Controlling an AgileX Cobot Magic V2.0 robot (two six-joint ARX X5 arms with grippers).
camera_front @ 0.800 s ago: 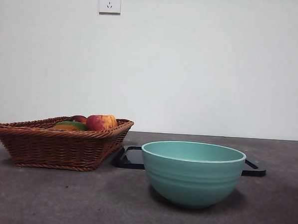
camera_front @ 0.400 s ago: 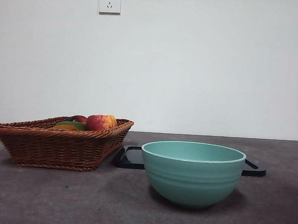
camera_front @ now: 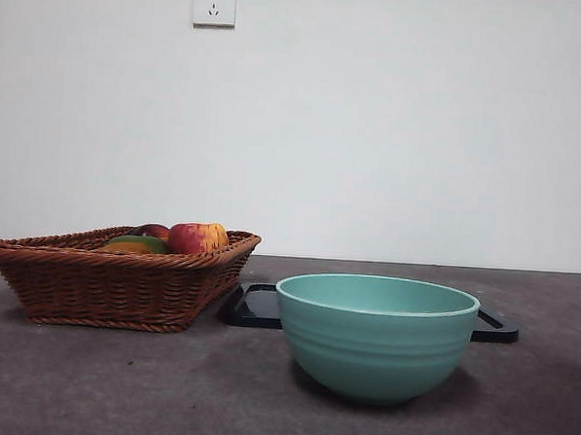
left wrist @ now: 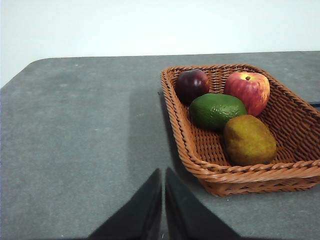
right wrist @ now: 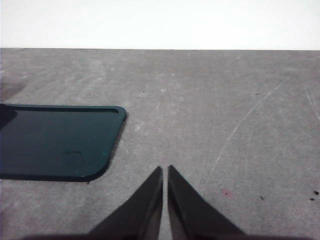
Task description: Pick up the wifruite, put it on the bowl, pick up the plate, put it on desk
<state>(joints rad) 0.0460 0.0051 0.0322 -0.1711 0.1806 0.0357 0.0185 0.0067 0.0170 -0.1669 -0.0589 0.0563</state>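
The wifruite (left wrist: 249, 140), an orange-brown rounded fruit, lies in the brown wicker basket (left wrist: 200, 160) at its near end; in the front view only its top (camera_front: 121, 249) peeks over the rim. The teal bowl (camera_front: 375, 337) stands on the dark grey desk (camera_front: 116, 384), in front of the flat glossy black plate (camera_front: 256, 308). My left gripper (left wrist: 163, 171) is shut on nothing, above the desk beside the basket. My right gripper (right wrist: 165, 168) is shut too, over bare desk beside a corner of the plate (right wrist: 55, 140). Neither arm shows in the front view.
The basket (camera_front: 111, 286) also holds a red-yellow apple (left wrist: 247, 91), a green fruit (left wrist: 216, 110) and a dark red fruit (left wrist: 192, 85). A white wall with a socket (camera_front: 214, 3) stands behind the desk.
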